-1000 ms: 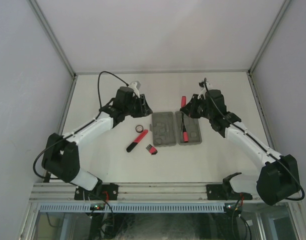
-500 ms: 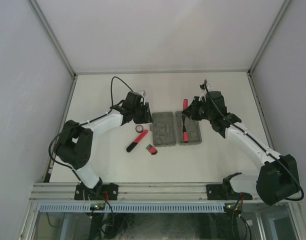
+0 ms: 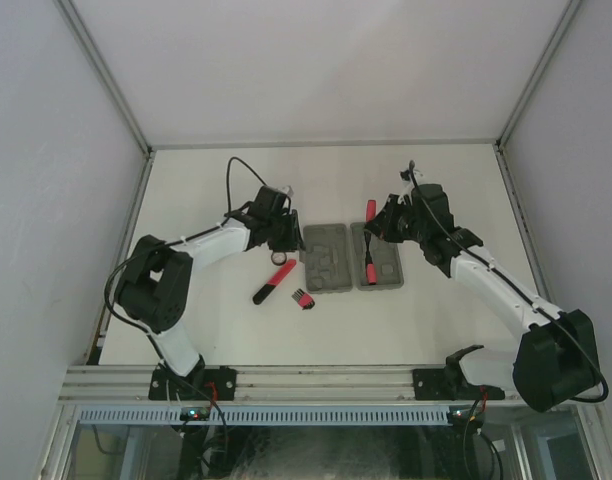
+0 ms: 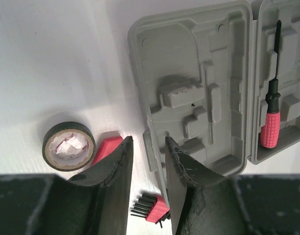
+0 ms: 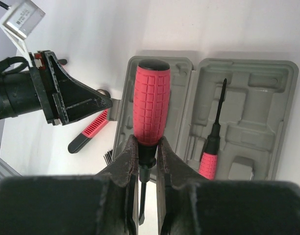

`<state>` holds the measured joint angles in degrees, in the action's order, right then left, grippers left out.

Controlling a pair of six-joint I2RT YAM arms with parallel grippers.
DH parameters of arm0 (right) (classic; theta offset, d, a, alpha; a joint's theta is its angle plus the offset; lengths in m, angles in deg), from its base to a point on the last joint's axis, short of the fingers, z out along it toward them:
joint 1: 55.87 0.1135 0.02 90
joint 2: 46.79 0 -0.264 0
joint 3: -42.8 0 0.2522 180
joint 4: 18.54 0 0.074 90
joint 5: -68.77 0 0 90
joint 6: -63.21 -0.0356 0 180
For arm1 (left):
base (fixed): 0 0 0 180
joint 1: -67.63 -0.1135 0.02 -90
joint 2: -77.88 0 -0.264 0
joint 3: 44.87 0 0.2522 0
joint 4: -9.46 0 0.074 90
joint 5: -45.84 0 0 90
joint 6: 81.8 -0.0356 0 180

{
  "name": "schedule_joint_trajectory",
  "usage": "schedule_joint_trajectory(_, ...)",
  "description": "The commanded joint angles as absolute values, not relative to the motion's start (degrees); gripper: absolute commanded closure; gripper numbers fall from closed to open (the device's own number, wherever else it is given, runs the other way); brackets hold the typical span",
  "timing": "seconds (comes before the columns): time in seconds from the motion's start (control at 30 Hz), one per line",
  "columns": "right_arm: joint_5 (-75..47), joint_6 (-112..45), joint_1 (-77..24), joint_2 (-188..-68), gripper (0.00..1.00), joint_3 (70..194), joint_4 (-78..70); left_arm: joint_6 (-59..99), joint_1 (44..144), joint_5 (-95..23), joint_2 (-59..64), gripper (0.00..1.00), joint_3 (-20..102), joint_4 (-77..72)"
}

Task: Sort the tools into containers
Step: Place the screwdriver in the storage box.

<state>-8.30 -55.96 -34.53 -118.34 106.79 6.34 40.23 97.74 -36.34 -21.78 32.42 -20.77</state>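
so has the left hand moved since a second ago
Yes, the left hand has shifted toward the near edge, closing in beside the grey case's left half.

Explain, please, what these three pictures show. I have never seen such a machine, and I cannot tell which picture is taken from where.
These are two robot arms bolted at the near edge of a table. One picture looks down from a fixed camera above and behind them. The other two come from a camera on each wrist, so each shows the dark fingers of its own tool. On the table lies an open grey tool case, with a thin screwdriver in its right half. Beside it lie a roll of black tape, a red hex key set and a long red-and-black item. The left tool hangs open between the tape and the case, holding nothing. The right tool is shut on a large screwdriver with a red handle, near the case.
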Motion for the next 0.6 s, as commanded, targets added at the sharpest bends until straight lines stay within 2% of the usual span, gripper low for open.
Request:
schedule_joint_trajectory(0.0,-8.6,-57.0,-34.8,-115.5,1.00,107.0,3.6,41.5,98.2,-35.2,-22.7,0.64,35.1,-19.8)
schedule_joint_trajectory(0.17,-8.6,-57.1,-34.8,-115.4,1.00,106.9,3.8,41.8,98.4,-34.9,-23.2,0.67,35.2,-19.4)
schedule_joint_trajectory(0.57,-10.5,-57.5,-34.8,-112.9,1.00,105.4,3.0,42.9,98.5,-35.6,-22.9,0.85,33.9,-19.4)
